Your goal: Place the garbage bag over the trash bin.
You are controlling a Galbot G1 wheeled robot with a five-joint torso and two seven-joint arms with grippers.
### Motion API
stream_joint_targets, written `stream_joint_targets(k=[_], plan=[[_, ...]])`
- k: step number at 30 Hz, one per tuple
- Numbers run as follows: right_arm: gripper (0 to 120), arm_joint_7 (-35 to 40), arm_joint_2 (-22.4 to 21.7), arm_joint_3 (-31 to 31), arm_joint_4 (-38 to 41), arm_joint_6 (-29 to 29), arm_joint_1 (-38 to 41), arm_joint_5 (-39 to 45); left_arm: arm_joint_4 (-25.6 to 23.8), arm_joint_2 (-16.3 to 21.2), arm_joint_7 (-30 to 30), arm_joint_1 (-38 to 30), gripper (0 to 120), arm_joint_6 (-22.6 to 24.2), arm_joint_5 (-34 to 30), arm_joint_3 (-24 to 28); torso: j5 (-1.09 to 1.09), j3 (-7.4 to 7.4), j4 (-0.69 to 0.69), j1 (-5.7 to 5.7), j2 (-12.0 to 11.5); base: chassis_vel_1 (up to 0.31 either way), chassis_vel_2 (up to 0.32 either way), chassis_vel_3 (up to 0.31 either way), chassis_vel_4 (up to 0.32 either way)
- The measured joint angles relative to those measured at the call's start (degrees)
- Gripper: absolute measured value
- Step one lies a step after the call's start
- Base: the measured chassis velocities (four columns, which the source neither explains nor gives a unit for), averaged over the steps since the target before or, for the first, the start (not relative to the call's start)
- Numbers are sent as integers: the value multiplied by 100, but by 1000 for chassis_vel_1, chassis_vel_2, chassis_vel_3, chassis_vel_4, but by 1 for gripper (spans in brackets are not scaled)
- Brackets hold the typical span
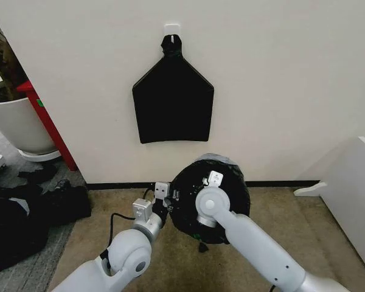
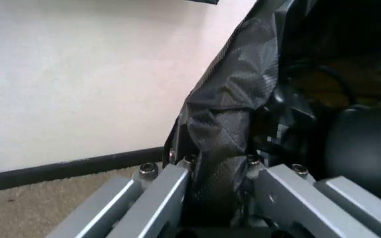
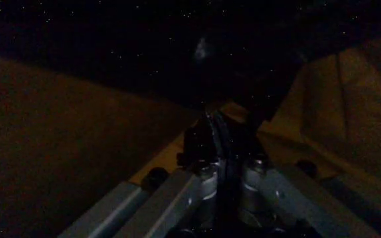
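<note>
The garbage bag (image 1: 231,176), glossy crinkled black plastic, drapes a round shape on the carpet at the foot of the wall. The trash bin is hidden beneath it. At the left rim, my left gripper (image 1: 171,198) is shut on a fold of the bag; the left wrist view shows the crinkled bag (image 2: 227,104) rising from between the fingers of that gripper (image 2: 218,161). My right gripper (image 1: 204,182) reaches down into the dark opening. In the right wrist view the right gripper (image 3: 220,166) is shut on a thin black strip of the bag (image 3: 218,130).
A flat black bag bundle (image 1: 173,103) hangs from a wall hook above the bin. A big white plant pot (image 1: 17,125) and a red panel (image 1: 48,125) stand at the left, above dark items (image 1: 24,222) on the floor. White furniture (image 1: 353,194) is at the right.
</note>
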Motion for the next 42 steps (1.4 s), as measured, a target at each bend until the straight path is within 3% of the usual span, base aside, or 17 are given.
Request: stream_joint_targets(k=[4, 11, 16, 26, 31, 39, 42], plan=[[0, 81, -89, -8, 204, 21, -41, 40, 0, 9, 5, 17, 0, -5, 0, -43, 1, 0, 0, 0, 0, 0, 0, 0, 0], [0, 440, -392, -212, 1240, 135, -166, 390, 175, -26, 3, -3, 0, -41, 14, -93, 0, -1, -1, 0, 0, 0, 0, 0, 0], [0, 398, -329, -166, 1013, 134, -203, 342, 150, -18, -1, 21, 0, -50, 22, -107, 0, 0, -1, 0, 0, 0, 0, 0, 0], [0, -20, 80, 28, -242, 36, -173, -45, -182, 94, 36, 213, 0, -51, 6, -231, 1, 0, 0, 0, 0, 0, 0, 0, 0], [0, -28, 80, 13, -216, 44, -165, -59, -218, 106, 44, 228, 0, -51, 2, -245, 1, 0, 0, 0, 0, 0, 0, 0, 0], [0, 349, -233, -229, 792, 136, -149, 259, -166, 92, 48, 312, 0, -71, 38, -290, 0, -1, -1, 0, 0, 0, 0, 0, 0], [0, 327, -129, -180, 556, 137, -63, 247, -230, 95, 48, 333, 0, -71, 41, -285, 0, 0, 0, 0, -1, 0, 0, 0, 0]])
